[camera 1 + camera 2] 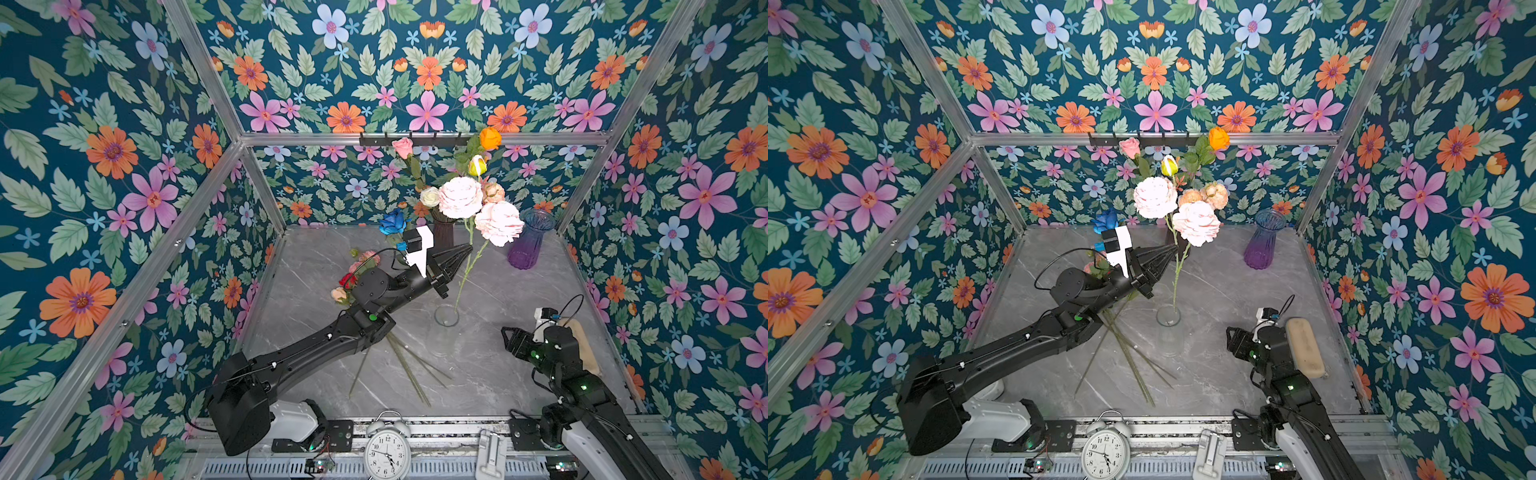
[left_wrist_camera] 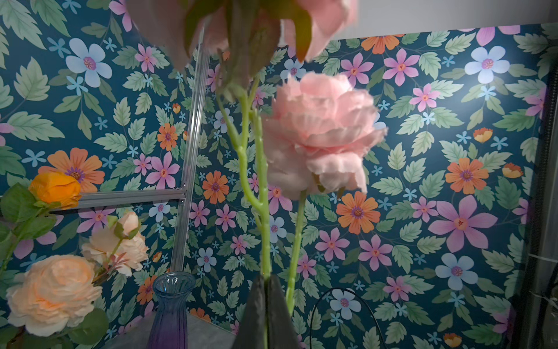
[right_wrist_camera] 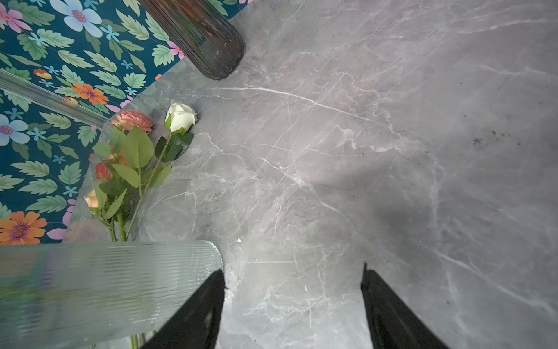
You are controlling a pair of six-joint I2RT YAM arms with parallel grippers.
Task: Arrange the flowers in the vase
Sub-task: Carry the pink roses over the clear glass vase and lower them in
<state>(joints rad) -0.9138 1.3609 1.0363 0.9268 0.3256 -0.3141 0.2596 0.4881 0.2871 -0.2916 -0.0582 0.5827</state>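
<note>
Two pink peonies [image 1: 498, 223] on one stem, my left gripper [image 1: 468, 248] pinched on it, stem end in the clear vase [image 1: 445, 336], my right gripper [image 3: 293, 269] apart and empty, other flowers [image 3: 133, 160] on the table [image 1: 519, 299]

Alarm clock [image 1: 387, 451] — at front edge

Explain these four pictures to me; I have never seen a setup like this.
Two black robot arms work at a grey marble table inside a flower-papered booth. Two pictures look down from overhead; the other two come from a camera on each arm's wrist. The left arm's fingers are shut on the green stem of a pink peony, whose foot reaches into a clear vase. The right arm's fingers are open, holding nothing, next to that vase. Behind stand a dark vase holding a bouquet and an empty purple vase. More loose flowers lie on the table.
</note>
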